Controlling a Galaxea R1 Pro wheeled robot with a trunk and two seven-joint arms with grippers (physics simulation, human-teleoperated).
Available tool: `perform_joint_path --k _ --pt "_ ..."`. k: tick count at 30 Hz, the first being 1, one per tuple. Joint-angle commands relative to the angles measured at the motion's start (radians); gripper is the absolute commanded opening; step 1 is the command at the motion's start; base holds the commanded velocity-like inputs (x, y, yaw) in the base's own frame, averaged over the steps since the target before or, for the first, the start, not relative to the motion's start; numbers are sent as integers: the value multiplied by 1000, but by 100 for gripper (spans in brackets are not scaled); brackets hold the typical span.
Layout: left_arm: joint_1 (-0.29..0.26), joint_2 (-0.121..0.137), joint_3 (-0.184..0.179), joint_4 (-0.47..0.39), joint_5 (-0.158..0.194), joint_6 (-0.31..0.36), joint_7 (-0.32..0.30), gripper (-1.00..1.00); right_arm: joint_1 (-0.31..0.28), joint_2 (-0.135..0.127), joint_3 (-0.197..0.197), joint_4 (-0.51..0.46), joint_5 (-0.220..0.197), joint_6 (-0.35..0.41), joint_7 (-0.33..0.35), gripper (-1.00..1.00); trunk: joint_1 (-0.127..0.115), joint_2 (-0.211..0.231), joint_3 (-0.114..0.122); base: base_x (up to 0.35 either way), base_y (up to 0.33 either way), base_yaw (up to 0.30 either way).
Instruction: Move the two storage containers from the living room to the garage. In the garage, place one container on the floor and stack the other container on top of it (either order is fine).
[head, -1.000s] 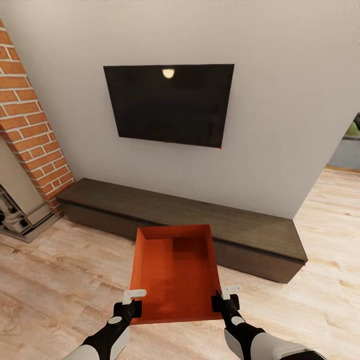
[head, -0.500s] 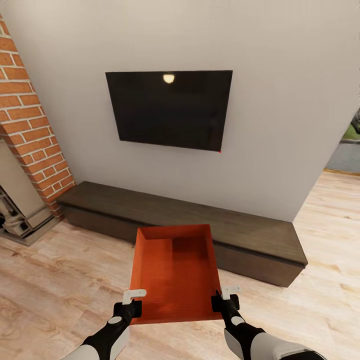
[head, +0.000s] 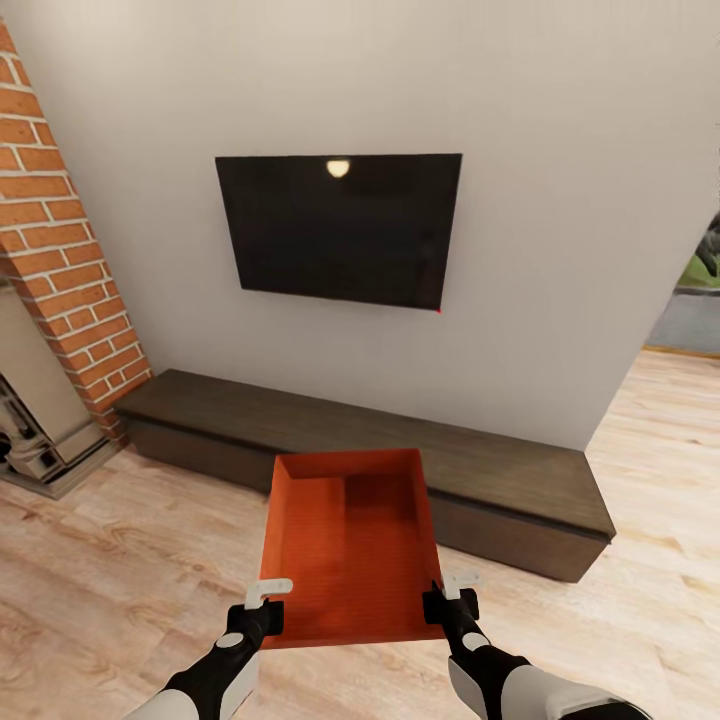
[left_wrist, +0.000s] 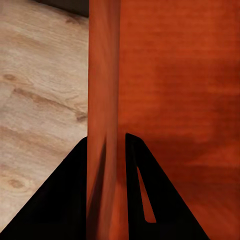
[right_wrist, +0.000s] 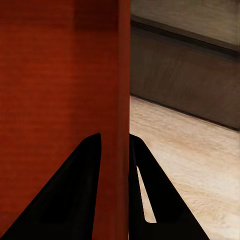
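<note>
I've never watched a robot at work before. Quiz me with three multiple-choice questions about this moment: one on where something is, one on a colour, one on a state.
1. Where is the TV?
A. on the wall above the low cabinet
B. on the floor
C. on the brick column

2. What colour is the storage container?
A. blue
B. orange-red
C. white

3. How is the container held?
A. by one end effector
B. resting on the cabinet
C. left end effector and right end effector each clamp a side wall

Answers: 1 A, it hangs on the wall over the cabinet. 2 B, its walls are orange-red. 3 C, both wrist views show fingers either side of a wall.
</note>
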Motion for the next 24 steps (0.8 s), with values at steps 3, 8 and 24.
perform_joint_path --k 3,8,24 --pt "0 3 -13 -2 2 -4 11 -100 -1 1 -50 2 25 4 -3 -100 0 -1 4 0 0 0" --pt "0 3 -13 -2 2 -4 11 -100 -1 1 -50 2 25 4 -4 -100 0 -1 12 0 0 0" --pt "0 3 -13 -2 2 -4 11 -100 -1 1 -50 2 25 4 -3 -100 0 -1 38 0 0 0"
